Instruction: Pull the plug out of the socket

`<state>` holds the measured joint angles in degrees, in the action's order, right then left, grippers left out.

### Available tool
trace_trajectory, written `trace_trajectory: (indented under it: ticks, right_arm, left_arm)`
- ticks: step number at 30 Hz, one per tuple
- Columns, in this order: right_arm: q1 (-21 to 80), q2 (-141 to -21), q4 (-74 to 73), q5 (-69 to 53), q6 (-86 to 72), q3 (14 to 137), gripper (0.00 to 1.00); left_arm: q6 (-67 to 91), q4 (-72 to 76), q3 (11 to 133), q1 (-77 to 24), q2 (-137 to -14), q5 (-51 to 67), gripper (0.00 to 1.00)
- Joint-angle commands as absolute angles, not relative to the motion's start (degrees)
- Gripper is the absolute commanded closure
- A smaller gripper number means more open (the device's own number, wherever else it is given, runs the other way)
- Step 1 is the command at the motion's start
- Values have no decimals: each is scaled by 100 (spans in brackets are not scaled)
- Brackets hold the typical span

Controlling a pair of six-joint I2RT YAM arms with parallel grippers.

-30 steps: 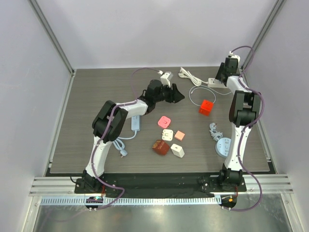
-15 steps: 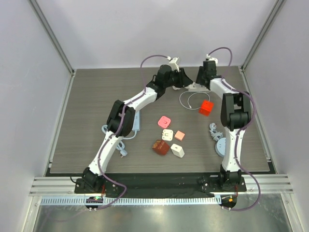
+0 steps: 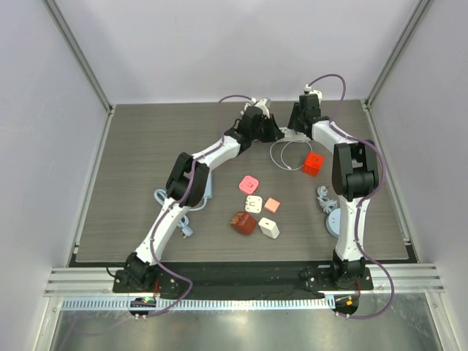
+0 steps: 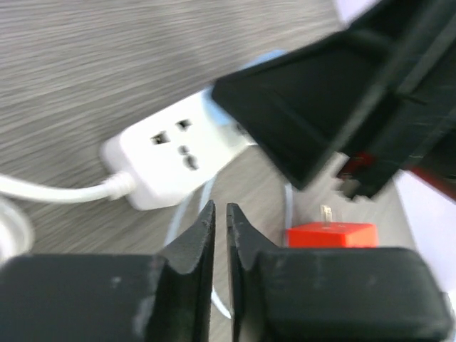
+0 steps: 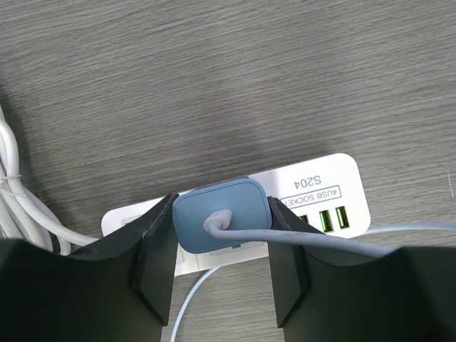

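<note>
Jaws on your right gripper (image 5: 222,210) are clamped across the blue plug (image 5: 222,224), with one finger pressed on each side of it. That plug is seated in the top face of the white power strip (image 5: 320,182), roughly mid-length. It sits between the end with the green USB ports (image 5: 320,217) and the end where the white cord (image 5: 28,214) leaves. A pale blue cable (image 5: 356,239) comes out of the plug's back and runs off toward the strip's USB end.

Your left gripper (image 4: 220,221) is a different story: its jaws are pinched down to a thin slit with nothing between them. It hovers just beside the strip's long edge, near the cord end, and isn't touching the strip as far as I can tell. From your left wrist view, a red adapter (image 4: 331,234) lies near the strip on that same side, prongs up. Overhead, both wrists crowd in on the strip from opposite sides.
</note>
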<state>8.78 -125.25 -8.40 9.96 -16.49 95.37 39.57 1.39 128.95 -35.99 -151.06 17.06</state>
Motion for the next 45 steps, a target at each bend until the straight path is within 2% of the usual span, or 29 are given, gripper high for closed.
trace_trajectory:
  ticks: [1,6,10,22,29,39,45]
  right_arm:
    - [896,-12366,-923,861,-1898,9510,98]
    - [896,-12454,-897,782,-1916,9536,98]
    - [905,-12516,-905,738,-1907,9589,98]
    - [940,-12560,-905,694,-1863,9615,98]
    - [1011,-12577,-888,633,-1863,9659,98]
    - [1098,-12516,-730,606,-1758,9615,99]
    - [1230,-12094,-53,711,-1644,9177,99]
  left_arm:
    - [3946,26,12867,-3516,-15091,1310,90]
    - [4236,325,12849,-3410,-15196,1327,91]
    - [4245,474,13148,-3393,-15354,1529,100]
    - [4561,1265,13350,-3445,-15539,1740,100]
    - [4930,414,14273,-3498,-16268,1301,100]
    - [5142,-455,14527,-3551,-16479,756,100]
    - [5115,-667,14335,-3630,-16418,712,100]
